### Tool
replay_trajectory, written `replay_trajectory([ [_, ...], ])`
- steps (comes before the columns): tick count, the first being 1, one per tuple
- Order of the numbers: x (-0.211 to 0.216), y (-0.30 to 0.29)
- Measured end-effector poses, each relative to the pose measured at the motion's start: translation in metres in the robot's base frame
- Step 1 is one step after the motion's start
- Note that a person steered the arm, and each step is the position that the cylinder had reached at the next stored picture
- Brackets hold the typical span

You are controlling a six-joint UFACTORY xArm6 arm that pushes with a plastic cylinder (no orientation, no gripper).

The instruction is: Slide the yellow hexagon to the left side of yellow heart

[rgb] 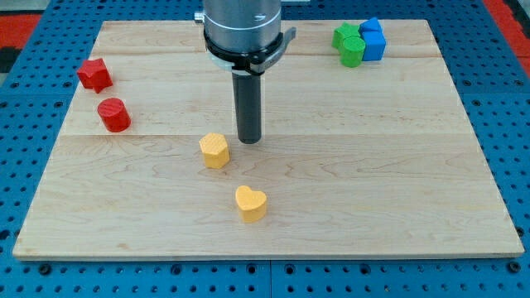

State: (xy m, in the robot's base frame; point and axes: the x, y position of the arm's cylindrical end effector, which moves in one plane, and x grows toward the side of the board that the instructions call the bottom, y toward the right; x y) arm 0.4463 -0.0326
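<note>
A yellow hexagon (pixel 214 150) lies near the middle of the wooden board (pixel 373 182). A yellow heart (pixel 250 203) lies below it and a little to the view's right. My tip (pixel 249 140) stands just to the right of the hexagon, slightly above it in the view, with a small gap between them. The hexagon is up and to the left of the heart, apart from it.
A red star-shaped block (pixel 94 74) and a red cylinder (pixel 113 114) lie at the view's left. Two green blocks (pixel 349 44) and two blue blocks (pixel 373 38) cluster at the top right. The board sits on a blue pegboard surface.
</note>
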Motion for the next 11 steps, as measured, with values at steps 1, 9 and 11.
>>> replay_trajectory([
  [1, 0.000, -0.029],
  [9, 0.081, -0.059],
  [11, 0.065, -0.098],
])
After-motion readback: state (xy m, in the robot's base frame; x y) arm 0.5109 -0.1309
